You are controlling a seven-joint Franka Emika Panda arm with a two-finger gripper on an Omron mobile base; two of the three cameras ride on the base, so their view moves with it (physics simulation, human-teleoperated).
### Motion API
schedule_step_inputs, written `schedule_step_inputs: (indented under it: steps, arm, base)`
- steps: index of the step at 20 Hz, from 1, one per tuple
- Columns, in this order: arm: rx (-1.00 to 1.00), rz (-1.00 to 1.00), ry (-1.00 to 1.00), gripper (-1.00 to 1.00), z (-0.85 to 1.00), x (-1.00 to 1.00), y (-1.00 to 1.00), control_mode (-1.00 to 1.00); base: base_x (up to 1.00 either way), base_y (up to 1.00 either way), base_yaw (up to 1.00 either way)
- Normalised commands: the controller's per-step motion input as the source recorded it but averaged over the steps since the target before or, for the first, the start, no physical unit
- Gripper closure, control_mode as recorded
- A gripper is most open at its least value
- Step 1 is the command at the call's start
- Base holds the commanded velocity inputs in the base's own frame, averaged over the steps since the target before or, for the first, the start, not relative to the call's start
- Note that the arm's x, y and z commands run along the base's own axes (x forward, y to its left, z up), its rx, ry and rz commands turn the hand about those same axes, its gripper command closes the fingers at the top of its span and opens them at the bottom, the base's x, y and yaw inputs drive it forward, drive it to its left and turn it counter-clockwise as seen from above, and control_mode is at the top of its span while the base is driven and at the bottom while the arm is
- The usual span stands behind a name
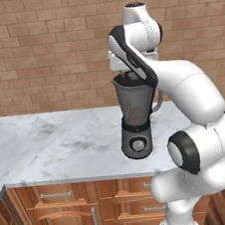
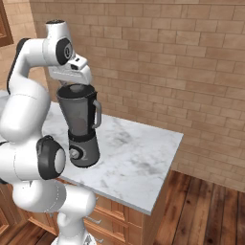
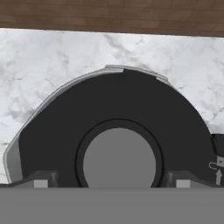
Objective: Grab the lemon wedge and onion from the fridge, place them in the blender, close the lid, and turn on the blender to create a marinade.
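While the tool hangs directly over the blender on the marble worktop, fingertips straddle the lid knob; grip state unclear.

No readable words, brand names or numbers appear anywhere. The one sign is a small pale upward-pointing arrow with a tiny mark above it, too small to make out, on the dark edge of the blender beside the lid, seen in the hand view.
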Motion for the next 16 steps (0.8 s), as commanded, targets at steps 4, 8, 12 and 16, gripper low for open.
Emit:
schedule_step_inputs:
  steps: [4,8,12,16]
  arm:
    - [-0.04,0.00,-0.08,-1.00,0.33,-0.06,0.24,-1.00]
    - [-0.09,0.00,-0.06,-1.00,0.26,-0.21,0.27,-1.00]
    - [-0.08,0.00,0.00,-1.00,-0.07,-0.36,0.06,-1.00]
    - [-0.02,0.00,0.00,-1.00,-0.53,-0.43,0.00,-1.00]
  base:
    - [0.00,0.00,0.00]
    - [0.00,0.00,0.00]
    - [0.00,0.00,0.00]
    - [0.00,0.00,0.00]
